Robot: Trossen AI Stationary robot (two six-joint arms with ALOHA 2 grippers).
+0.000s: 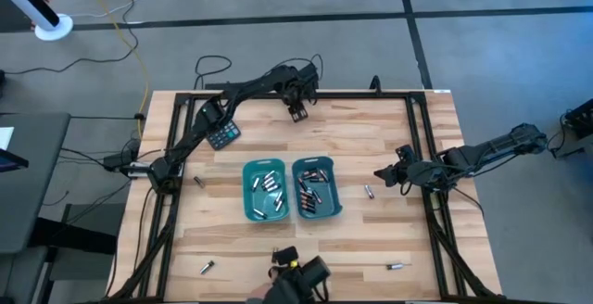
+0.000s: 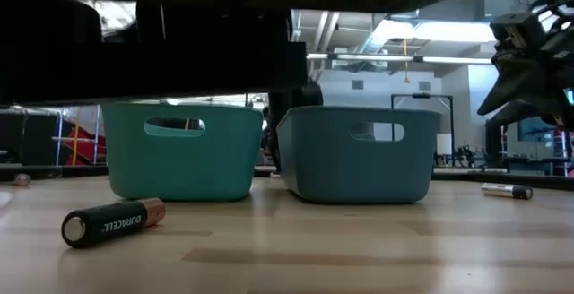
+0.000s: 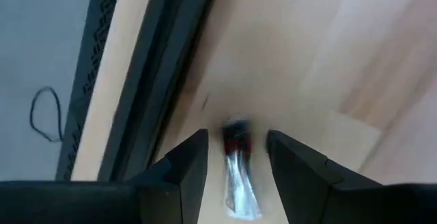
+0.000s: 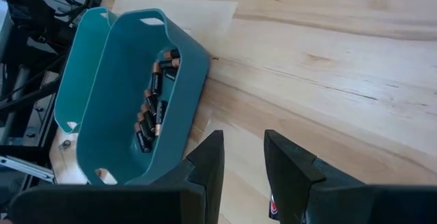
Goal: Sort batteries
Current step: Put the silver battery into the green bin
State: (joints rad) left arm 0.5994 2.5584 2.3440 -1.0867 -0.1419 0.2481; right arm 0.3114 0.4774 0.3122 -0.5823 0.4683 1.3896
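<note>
Two teal bins stand side by side mid-table. The left bin [image 1: 265,191] holds silvery batteries, and the right bin [image 1: 317,188] holds dark ones with copper ends [image 4: 151,108]. My left gripper [image 1: 298,114] is at the table's far edge, pointing steeply down. It stands open, one finger on either side of a silvery battery with a red band [image 3: 239,173] that lies on the wood; a gap shows on both sides. My right gripper [image 1: 382,176] hangs open and empty above the table, right of the bins, near a loose battery [image 1: 368,192].
Loose batteries lie at the left [image 1: 198,182], near left [image 1: 208,267] and near right [image 1: 398,266]. A black calculator [image 1: 224,135] sits at the far left. A dark frame rail [image 3: 147,80] runs along the far edge beside my left gripper.
</note>
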